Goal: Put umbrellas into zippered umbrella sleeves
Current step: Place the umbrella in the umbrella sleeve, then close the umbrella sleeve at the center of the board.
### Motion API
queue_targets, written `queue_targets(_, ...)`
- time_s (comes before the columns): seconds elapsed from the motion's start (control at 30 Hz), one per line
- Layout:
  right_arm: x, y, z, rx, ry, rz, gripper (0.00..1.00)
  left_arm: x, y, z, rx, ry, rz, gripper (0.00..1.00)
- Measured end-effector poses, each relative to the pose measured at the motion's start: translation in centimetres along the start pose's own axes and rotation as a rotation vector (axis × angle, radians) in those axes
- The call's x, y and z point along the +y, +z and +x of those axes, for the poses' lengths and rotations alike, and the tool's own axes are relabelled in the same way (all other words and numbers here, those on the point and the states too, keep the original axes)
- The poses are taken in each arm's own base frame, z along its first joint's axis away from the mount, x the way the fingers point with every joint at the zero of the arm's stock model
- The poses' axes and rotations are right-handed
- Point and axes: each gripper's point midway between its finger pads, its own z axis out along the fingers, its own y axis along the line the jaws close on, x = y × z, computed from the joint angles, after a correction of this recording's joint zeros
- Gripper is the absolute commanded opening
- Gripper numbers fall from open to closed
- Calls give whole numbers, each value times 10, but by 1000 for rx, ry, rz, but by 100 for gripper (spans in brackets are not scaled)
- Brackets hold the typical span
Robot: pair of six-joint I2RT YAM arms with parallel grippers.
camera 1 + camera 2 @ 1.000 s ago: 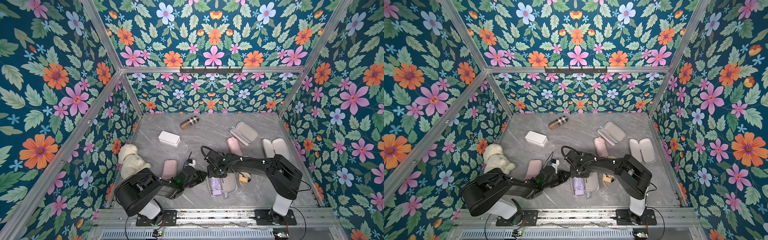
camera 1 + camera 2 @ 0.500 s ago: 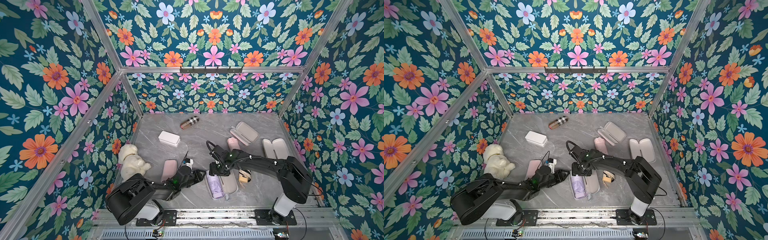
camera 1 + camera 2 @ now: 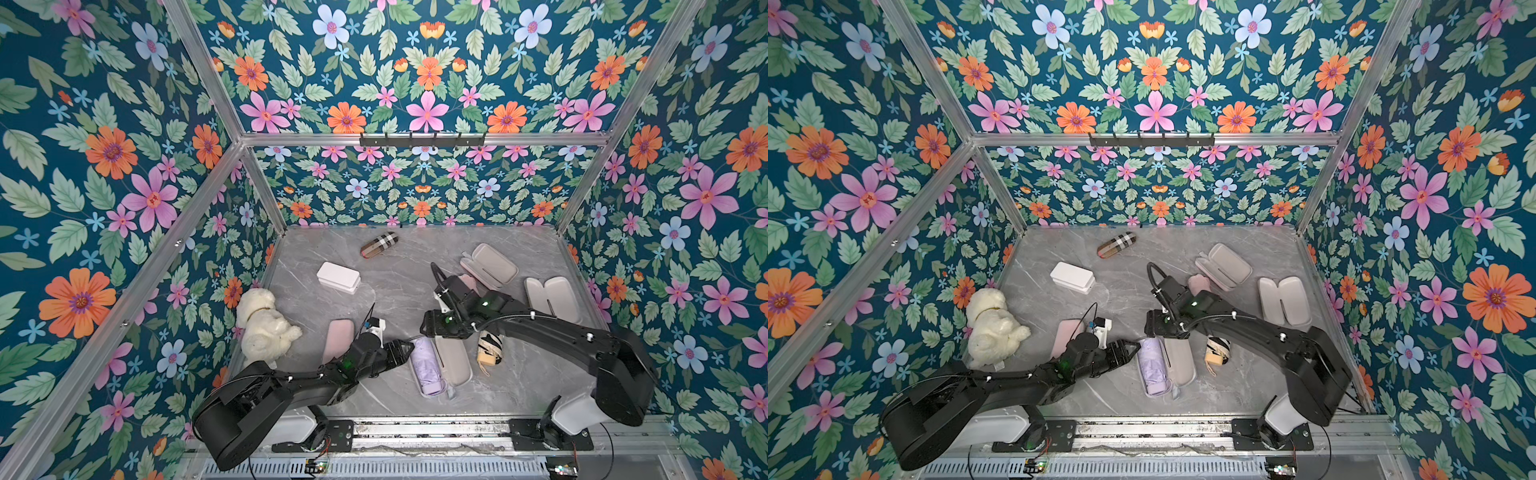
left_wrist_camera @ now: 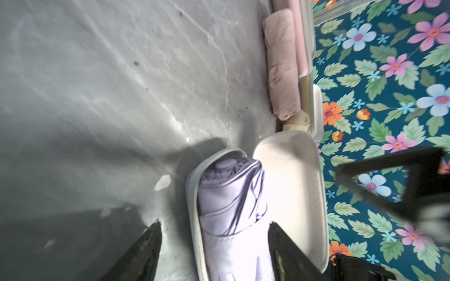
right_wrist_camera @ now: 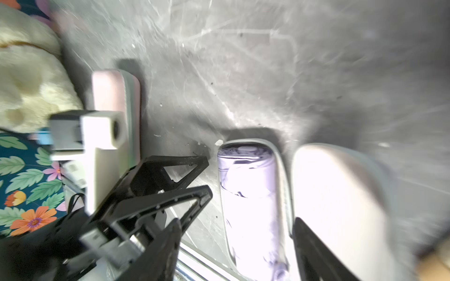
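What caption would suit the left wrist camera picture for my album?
Open left claw poised before a lavender umbrella lying in its open sleeve.

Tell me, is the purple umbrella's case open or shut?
Open. The lavender case lies spread flat: the lavender umbrella rests in one half, and the other half shows its bare inside.

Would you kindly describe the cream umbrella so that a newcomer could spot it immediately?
On the grey marble table, look near the front edge, just right of the open sleeve holding the lavender umbrella. The stubby bundle there is cream with black markings; its neighbours are lavender or pink.
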Motion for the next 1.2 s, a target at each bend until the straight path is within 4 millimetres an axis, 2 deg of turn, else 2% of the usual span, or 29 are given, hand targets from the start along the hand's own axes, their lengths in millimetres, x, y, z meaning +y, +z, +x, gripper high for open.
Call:
queue_targets(0.07, -26, -9, 1, 2, 14, 38, 79, 0, 1, 6, 21, 7, -7, 74)
queue_targets(0.17, -67, -7, 12, 46, 43, 112, 80, -3, 4, 17, 53, 26, -3, 73)
queue_targets(0.23, -74, 0, 30, 120, 32, 105, 80, -6, 7, 22, 62, 35, 8, 70)
queue_targets(0.37, -58, 8, 47, 186, 6, 13, 79, -10, 13, 29, 77, 28, 25, 62)
queue_targets(0.53, -1, 9, 62, 202, -71, -164, 79, -9, 20, 30, 75, 16, 38, 46)
queue_targets(0.63, 19, 24, 72, 226, -71, -218, 78, -7, 23, 28, 68, 4, 38, 42)
queue_targets(0.7, 18, 37, 78, 250, -44, -218, 78, -5, 21, 26, 65, -4, 42, 43)
queue_targets(0.83, 14, 53, 80, 249, 5, -233, 77, 2, 10, 20, 44, -16, 26, 53)
queue_targets(1.0, 17, 57, 82, 257, 32, -255, 77, 1, 5, 18, 38, -1, 25, 67)
queue_targets(1.2, 21, 50, 79, 249, 51, -290, 70, -8, 7, 20, 48, 8, 54, 73)
